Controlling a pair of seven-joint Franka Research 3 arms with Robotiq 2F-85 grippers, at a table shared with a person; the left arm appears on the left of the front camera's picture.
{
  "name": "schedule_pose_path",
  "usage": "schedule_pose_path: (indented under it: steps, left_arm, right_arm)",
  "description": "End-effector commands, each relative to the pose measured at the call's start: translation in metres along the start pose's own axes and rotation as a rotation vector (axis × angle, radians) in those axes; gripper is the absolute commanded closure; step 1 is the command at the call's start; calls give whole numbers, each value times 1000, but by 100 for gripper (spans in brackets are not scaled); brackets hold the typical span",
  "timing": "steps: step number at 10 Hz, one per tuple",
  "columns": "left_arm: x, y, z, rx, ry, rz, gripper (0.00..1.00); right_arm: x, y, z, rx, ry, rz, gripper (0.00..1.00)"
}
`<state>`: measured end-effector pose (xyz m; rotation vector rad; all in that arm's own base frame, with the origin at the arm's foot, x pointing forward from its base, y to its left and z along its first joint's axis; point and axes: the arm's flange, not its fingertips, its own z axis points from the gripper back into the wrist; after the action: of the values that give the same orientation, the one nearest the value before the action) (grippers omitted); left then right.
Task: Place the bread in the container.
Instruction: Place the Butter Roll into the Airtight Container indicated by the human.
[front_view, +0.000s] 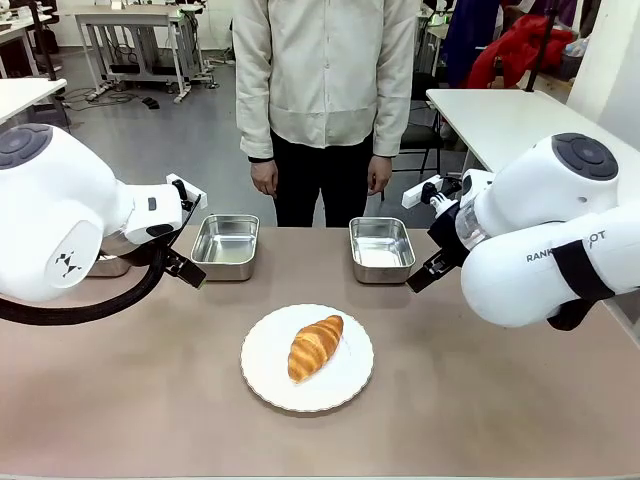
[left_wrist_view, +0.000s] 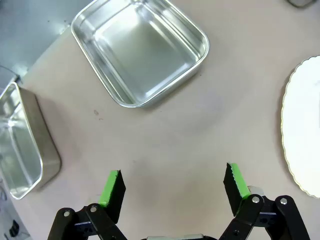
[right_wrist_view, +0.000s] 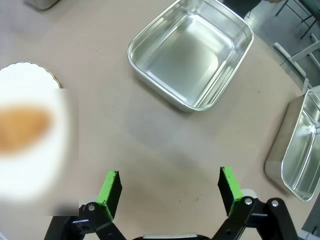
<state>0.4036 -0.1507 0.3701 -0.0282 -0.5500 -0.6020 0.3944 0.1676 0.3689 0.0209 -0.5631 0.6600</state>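
The bread (front_view: 315, 347) is found on the plate (front_view: 265, 365), lower centre of the frame, not yet grasped. The left gripper (left_wrist_view: 172, 172) and right gripper (right_wrist_view: 169, 172) are both spread wide and empty. A gentle pinch across its narrow middle is advised. One croissant, one plate and four trays (front_view: 225, 245) are counted. The container (front_view: 380, 262) is judged to be the tray just beyond the plate, to the upper right.

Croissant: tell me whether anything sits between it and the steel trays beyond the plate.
Nothing visible does. The croissant lies on the white plate; only bare table separates that plate from the left tray and the right tray beyond it, and both trays are empty.
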Motion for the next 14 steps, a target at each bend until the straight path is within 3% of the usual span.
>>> schedule_pose_path:
  steps: [1, 4, 5, 8, 10, 12, 13, 14]
  left_arm:
    - [11, 13, 19, -92, -4, 2, 0]
    - [52, 77, 84, -159, -42, 12, 0]
    - [61, 104, 100, -232, -16, -15, 0]
    - [54, 201, 130, -496, -55, -182, 0]
    - [29, 247, 132, -537, -135, -275, 0]
    - [7, 250, 129, -512, -248, -360, 0]
    - [13, 247, 141, -522, -151, -285, 0]
    - [13, 247, 141, -522, -151, -285, 0]
  right_arm:
    - [15, -15, 18, -10, -27, -19, 0]
    - [52, -85, 71, -4, -77, -104, 0]
    - [55, -112, 87, 42, -94, -111, 0]
    - [32, -192, 124, 181, -147, -66, 0]
    - [5, -221, 131, 277, -199, -3, 0]
    - [-14, -216, 127, 281, -245, 44, 0]
    - [-2, -218, 139, 238, -198, -17, 0]
    - [-2, -218, 139, 238, -198, -17, 0]
